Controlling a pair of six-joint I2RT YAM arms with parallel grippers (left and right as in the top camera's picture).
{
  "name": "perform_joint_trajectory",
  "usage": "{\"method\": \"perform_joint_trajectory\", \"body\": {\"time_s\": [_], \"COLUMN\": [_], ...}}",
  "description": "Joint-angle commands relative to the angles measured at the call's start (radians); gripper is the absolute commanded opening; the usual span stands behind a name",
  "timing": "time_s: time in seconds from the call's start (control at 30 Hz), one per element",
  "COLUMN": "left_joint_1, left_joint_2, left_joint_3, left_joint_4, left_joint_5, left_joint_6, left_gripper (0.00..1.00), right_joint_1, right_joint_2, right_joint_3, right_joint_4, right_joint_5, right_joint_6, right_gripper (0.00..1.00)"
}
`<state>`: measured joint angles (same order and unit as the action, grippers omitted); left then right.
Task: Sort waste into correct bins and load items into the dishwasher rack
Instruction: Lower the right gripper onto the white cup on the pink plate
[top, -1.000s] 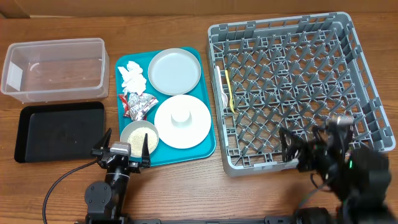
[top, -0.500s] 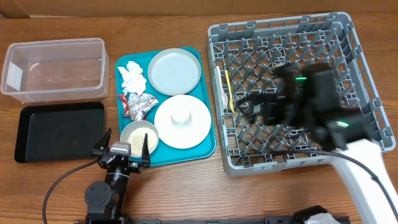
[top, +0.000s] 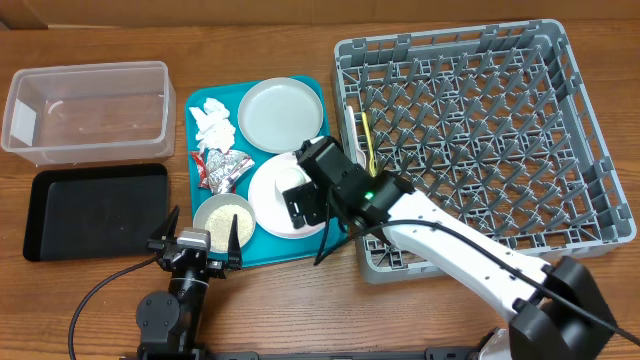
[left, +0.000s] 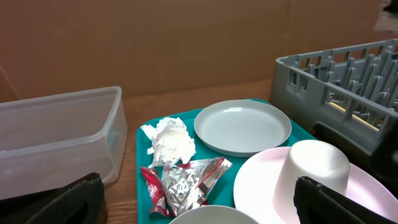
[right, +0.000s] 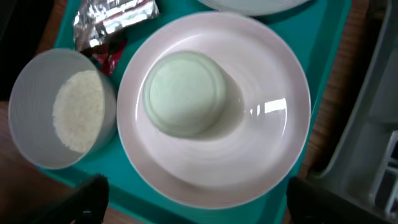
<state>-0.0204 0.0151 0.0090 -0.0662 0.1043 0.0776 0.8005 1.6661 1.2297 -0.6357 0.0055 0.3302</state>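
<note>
Step in hand, as judged: loading the rack (top: 480, 130), beginning with the cup (right: 186, 93). No waste sorted yet.

- Directly above the cup: right gripper (right: 199, 190), spread wide, holding nothing.
- At the near edge of the teal tray (top: 262, 250): left gripper (left: 199, 205), likewise wide open and empty.
- Cup: small, white, glazed, round. Base-up on the white plate (right: 267, 143), near right of the tray. Smooth, probably slick walls.
- Left of that plate, close beside it: small white bowl (right: 31, 124) holding loose whitish grains (right: 78, 112), fine and granular. Contact with the plate not discernible.
- Beyond the bowl: foil wrapper (top: 222, 168), crinkled, red and silver.
- Far left of the tray: napkin (top: 213, 122), crumpled white paper.
- Far right of the tray: grey-blue plate (top: 280, 113), round, shallow, matte.
- Rack: grey plastic lattice with upright pegs, right of the tray. Thin yellow utensil (top: 370, 150) inside, by the left wall.
- Well left of the tray: clear tub (top: 88, 110), rigid and rectangular. Nearer, black tray (top: 95, 210), shallow, with rounded corners.

Next move, as judged: straight descent, jaws either side of the cup wall, firm closure, lift clear of the plate, carry right, set down between pegs.
</note>
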Motion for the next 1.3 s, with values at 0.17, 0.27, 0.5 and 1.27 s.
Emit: {"method": "perform_joint_trajectory", "body": {"time_s": [0.17, 0.27, 0.5, 1.27], "left_joint_1": [-0.009, -0.009, -0.009, -0.009], "left_joint_2": [-0.010, -0.010, -0.010, -0.010], "left_joint_3": [-0.004, -0.004, -0.004, -0.004], "left_joint_4": [-0.001, -0.001, -0.001, -0.001], "left_joint_5": [-0.004, -0.004, -0.004, -0.004], "left_joint_6": [-0.006, -0.006, -0.006, -0.006], "left_gripper": [1.00, 1.00, 1.00, 1.00], "right_joint_1": [0.003, 0.003, 0.003, -0.064], "right_joint_2": [0.037, 0.091, 0.116, 0.244], "right_joint_3": [0.029, 0.029, 0.029, 0.467], "right_joint_4": [0.224, 0.239, 0.284, -0.348], "right_joint_5": [0.045, 0.045, 0.046, -0.134], "right_joint_6": [-0.011, -0.022, -0.038, -0.068], "right_gripper": [1.00, 0.96, 0.93, 1.00]}}
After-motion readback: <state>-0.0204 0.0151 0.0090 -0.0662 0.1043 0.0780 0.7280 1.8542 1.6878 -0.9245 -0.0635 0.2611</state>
